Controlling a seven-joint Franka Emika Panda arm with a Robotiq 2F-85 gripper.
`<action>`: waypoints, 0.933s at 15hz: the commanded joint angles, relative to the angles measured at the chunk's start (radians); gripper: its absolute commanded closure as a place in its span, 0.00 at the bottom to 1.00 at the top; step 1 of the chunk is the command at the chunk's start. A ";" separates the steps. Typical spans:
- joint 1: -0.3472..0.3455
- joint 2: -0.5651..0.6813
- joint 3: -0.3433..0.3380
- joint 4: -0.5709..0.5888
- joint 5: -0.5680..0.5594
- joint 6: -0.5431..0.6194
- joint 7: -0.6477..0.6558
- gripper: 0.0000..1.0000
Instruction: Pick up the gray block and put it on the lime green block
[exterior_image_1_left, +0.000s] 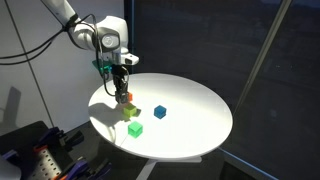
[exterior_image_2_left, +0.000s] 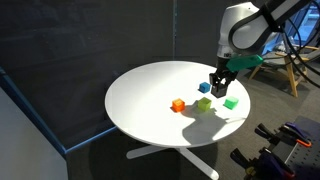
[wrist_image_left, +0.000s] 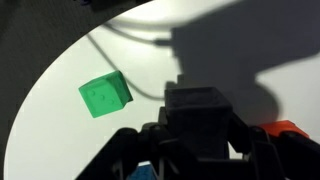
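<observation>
Gripper is clamped on the gray block, which sits dark and shadowed at lower centre of the wrist view. In an exterior view the lime green block lies just lower left of the gripper.

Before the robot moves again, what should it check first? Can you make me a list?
1. Gray block held in the gripper: ok.
2. Gray block lifted off the table: ok, it seems.
3. Lime green block has a bare top: ok.
4. Gray block straight above the lime green block: cannot tell; the wrist view hides the lime one.
5. Orange block apart from the lime green block: ok.
</observation>
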 joint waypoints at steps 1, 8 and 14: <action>-0.011 0.050 -0.008 0.051 0.028 -0.009 -0.023 0.69; -0.004 0.140 -0.021 0.127 0.031 -0.005 -0.016 0.69; 0.005 0.193 -0.024 0.154 0.024 0.005 -0.017 0.69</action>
